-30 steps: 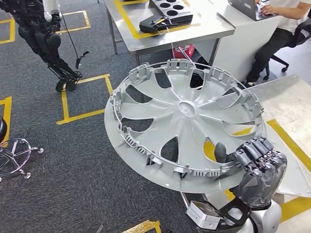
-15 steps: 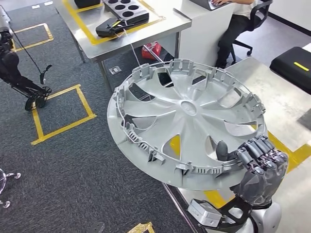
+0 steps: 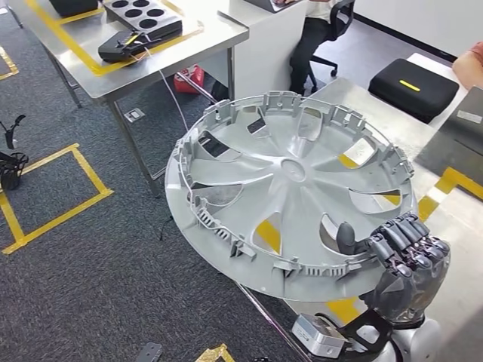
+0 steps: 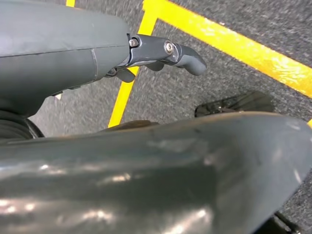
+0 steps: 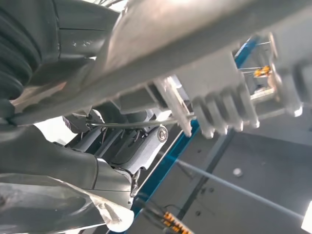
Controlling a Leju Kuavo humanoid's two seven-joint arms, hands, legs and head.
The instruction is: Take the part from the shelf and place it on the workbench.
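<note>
Swinging right since the earlier frames, the head camera has carried the whole scene leftward: the steel table with the black tray has slid toward the top left corner, and a black case on the workbench has come into sight. I read that as the robot turning, not the furniture moving.

Held out flat in front of me, the silver wheel cover, the part in question, rides inner face up, its clips and wire ring showing. My right hand grips its near rim, dark fingers curled over the edge and the thumb pressed against the inner lip. The right wrist view looks along the underside of that rim from just behind the hand. My left hand hangs low over carpet and yellow floor tape; it holds nothing I can see, but whether its fingers are spread or curled I cannot tell.

By my reckoning, the pick from the shelf is done and the carry is well along. The workbench now lies beneath the cover's far and right side. What remains is lowering the cover onto that surface and letting go.
</note>
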